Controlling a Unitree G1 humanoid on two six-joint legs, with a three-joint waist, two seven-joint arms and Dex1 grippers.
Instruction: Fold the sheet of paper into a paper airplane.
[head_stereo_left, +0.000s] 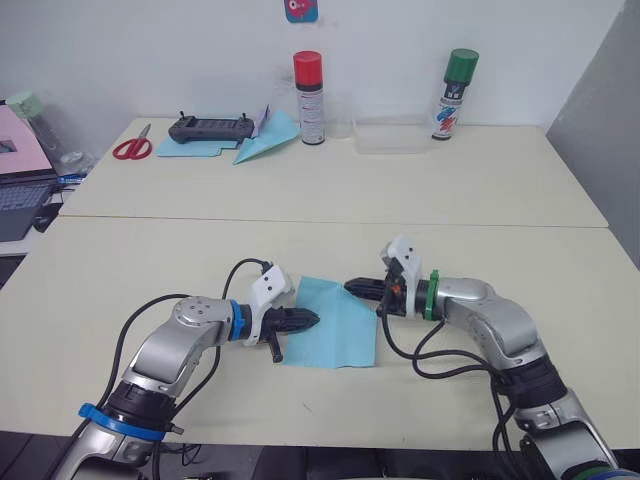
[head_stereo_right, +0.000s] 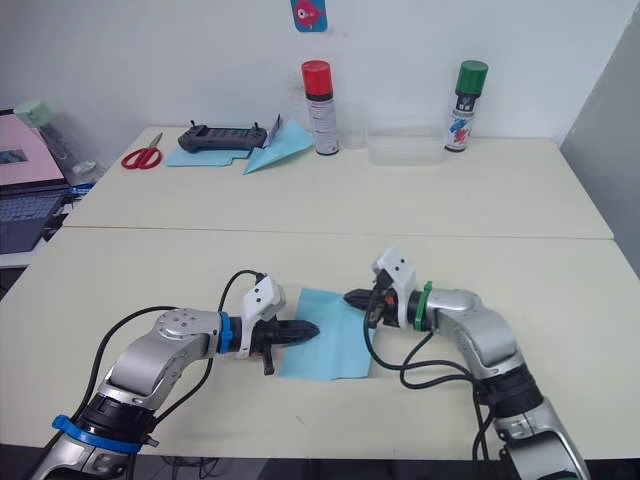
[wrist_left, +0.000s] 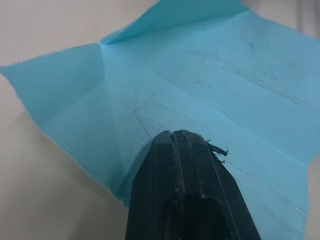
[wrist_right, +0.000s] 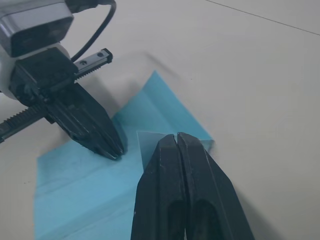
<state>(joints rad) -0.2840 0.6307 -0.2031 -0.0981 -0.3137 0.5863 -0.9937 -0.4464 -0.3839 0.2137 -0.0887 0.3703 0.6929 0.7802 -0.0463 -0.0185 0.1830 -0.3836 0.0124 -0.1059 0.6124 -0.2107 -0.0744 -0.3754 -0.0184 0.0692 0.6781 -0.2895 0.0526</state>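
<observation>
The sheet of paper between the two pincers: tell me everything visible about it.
The sheet of paper is thin, light blue and near square, lying mostly flat on the cream table near the robot. Crease lines cross it, and in the left wrist view one corner is folded up along a crease. The left pincer, fingers together, rests its tip on the sheet's left part. The right pincer, also closed, pinches a lifted corner at the far right edge.
</observation>
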